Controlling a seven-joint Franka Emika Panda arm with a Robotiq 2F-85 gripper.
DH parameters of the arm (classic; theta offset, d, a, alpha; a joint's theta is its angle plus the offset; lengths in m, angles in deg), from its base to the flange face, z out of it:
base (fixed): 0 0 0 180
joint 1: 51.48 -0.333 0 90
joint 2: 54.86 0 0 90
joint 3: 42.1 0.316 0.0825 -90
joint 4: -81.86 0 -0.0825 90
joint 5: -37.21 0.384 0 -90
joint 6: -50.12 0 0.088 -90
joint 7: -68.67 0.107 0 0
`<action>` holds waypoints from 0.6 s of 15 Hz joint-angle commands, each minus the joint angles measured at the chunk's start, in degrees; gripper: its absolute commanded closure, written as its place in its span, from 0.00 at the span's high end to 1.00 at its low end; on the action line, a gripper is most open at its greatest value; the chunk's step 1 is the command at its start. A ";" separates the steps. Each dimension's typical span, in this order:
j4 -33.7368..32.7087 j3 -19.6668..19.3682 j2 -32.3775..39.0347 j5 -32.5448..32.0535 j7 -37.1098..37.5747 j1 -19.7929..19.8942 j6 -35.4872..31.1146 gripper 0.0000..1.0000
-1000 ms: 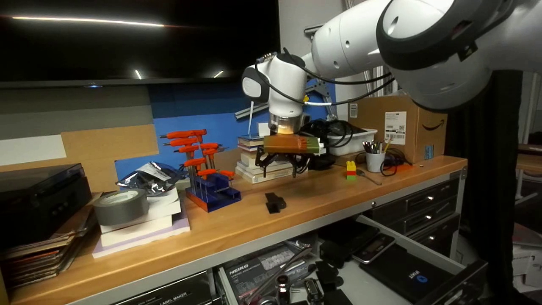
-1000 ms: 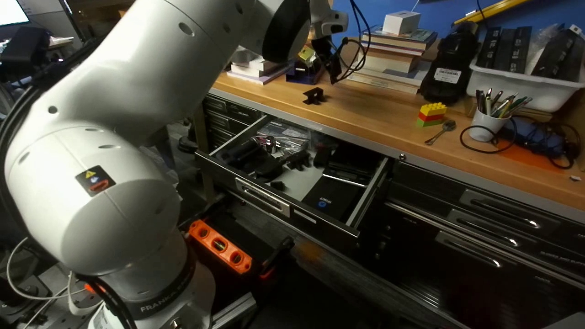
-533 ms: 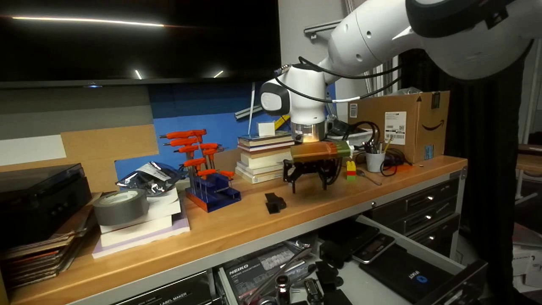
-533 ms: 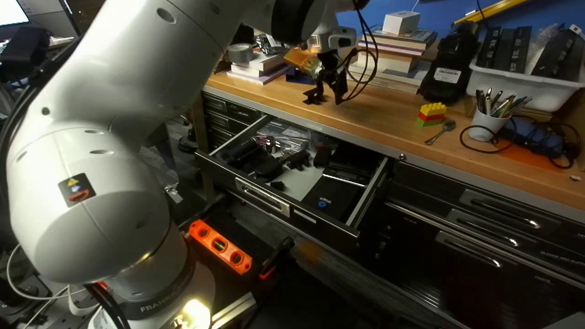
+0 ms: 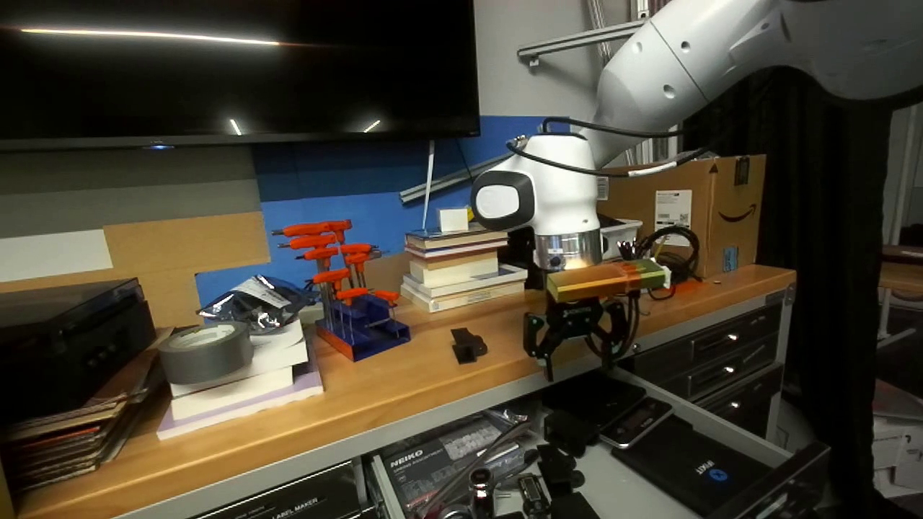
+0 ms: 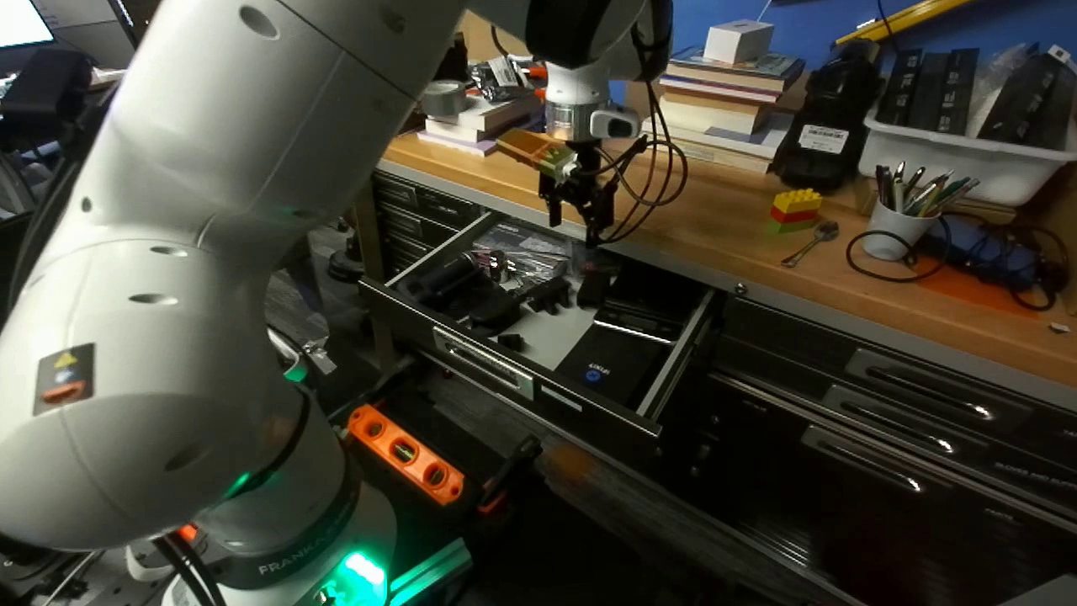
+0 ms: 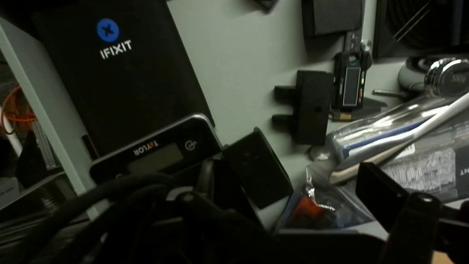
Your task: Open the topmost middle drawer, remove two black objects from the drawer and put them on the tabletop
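Note:
The topmost middle drawer [image 6: 484, 362] is pulled open and also shows in an exterior view [image 5: 620, 490]. One small black object [image 5: 469, 346] lies on the wooden tabletop [image 5: 404, 393]; in an exterior view [image 6: 715, 227] it is hidden behind the gripper. Inside the drawer, the wrist view shows a black block [image 7: 258, 168] and a two-pronged black piece [image 7: 313, 108]. My gripper [image 5: 579, 366] is open and empty, pointing down above the drawer's back part by the bench edge. Its fingers [image 7: 289, 194] are spread in the wrist view, with the black block nearer the left finger.
The drawer also holds an IFIXIT case [image 7: 128, 73], a Taylor scale [image 7: 157, 146], a caliper [image 7: 351, 84] and bagged items. On the bench stand a hex-key rack [image 5: 364, 328], stacked books [image 5: 461, 281], a brick stack [image 6: 795, 210], a spoon [image 6: 814, 242] and a pen cup [image 6: 896, 231].
My open gripper has moved from above the tabletop near the books, forward and down, to over the open drawer. The drawer and the black object on the tabletop have not moved.

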 commanded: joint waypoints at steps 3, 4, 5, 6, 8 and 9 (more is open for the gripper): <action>7.70 7.24 -1.39 0.00 0.67 6.46 2.65 1.00; 8.29 7.53 -0.94 0.00 0.92 6.72 3.72 1.00; 8.85 6.72 -0.50 -0.01 1.33 6.10 5.33 1.00; 9.41 6.63 -0.12 -0.01 1.15 6.11 6.39 1.00; 10.26 6.28 1.09 -0.01 1.28 5.82 8.70 1.00; 10.56 5.79 1.62 -0.01 1.42 5.41 9.77 1.00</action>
